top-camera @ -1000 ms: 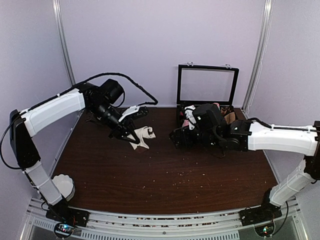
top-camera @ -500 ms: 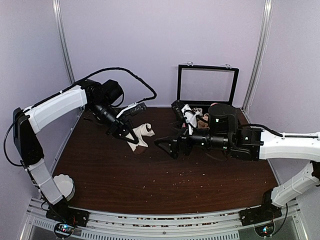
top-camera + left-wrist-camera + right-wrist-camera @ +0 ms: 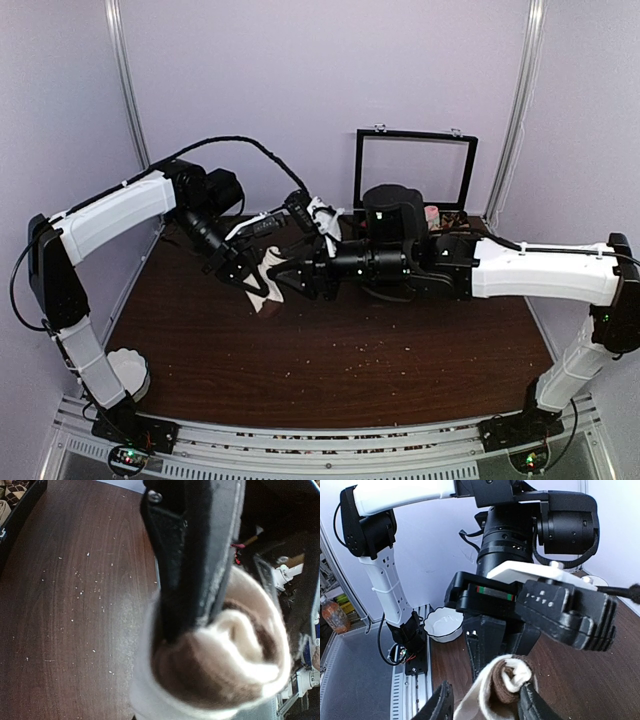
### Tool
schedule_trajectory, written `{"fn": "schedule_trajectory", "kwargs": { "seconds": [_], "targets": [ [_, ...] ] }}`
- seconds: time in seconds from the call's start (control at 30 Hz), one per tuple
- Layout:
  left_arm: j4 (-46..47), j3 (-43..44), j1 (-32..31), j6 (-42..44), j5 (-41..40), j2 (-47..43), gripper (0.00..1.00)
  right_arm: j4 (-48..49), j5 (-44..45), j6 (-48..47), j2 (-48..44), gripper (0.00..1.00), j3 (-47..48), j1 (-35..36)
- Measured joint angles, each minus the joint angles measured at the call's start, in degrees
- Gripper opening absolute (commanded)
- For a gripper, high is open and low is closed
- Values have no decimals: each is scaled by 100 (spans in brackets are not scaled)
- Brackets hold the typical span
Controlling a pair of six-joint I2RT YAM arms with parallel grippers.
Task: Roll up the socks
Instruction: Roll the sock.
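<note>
Pinching the rolled socks (image 3: 235,645), the left pincer (image 3: 192,622) holds them inside the spread right pincer (image 3: 487,706).

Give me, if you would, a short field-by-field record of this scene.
socks: tan and whitish, rolled into a bundle
left gripper: shut on the roll
right gripper: fingers on either side of the roll; grip unclear
table: dark wood, speckled with crumbs
box: at the far edge, lid upright
bowl: white, beside the left arm's base
</note>
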Motion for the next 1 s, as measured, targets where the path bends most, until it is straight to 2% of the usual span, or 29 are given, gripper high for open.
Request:
{"fn": "schedule_trajectory", "kwargs": {
  "seconds": [0.07, 0.1, 0.13, 0.17, 0.2, 0.33, 0.43, 0.57, 0.73, 0.83, 0.9, 0.97, 1.0],
  "targets": [
    [-168, 17, 2, 186, 35, 0, 0, -66, 42, 4, 22, 40, 59, 0],
    [-232, 28, 2, 262, 48, 0, 0, -98, 63, 9, 24, 49, 68, 2],
    [-284, 39, 2, 323, 68, 0, 0, -136, 90, 13, 24, 66, 70, 2],
    [-328, 48, 2, 376, 94, 0, 0, -214, 120, 0, 31, 92, 83, 2],
    [-352, 57, 2, 415, 118, 0, 0, -282, 149, 42, 46, 99, 101, 7],
    [-400, 153, 2, 514, 195, 0, 0, -533, 317, -9, 96, 99, 125, 26],
    [-407, 190, 2, 542, 256, 0, 0, -544, 625, 9, 96, 91, 61, 46],
    [-411, 190, 2, 549, 291, 7, 0, -588, 1117, 129, 96, 85, 52, 55],
    [-439, 190, 2, 608, 308, 13, 0, -476, 1095, 271, 96, 63, 39, 55],
    [-498, 190, 2, 667, 326, 13, 0, -435, 925, 267, 96, 41, 42, 70],
    [-538, 201, 2, 730, 339, 15, 0, -424, 745, 264, 98, 23, 44, 74],
    [-627, 245, 2, 828, 348, 35, 0, -417, 514, 267, 107, 0, 52, 76],
    [-686, 282, 2, 890, 352, 55, 3, -411, 439, 221, 109, 0, 57, 81]
  ]
}}
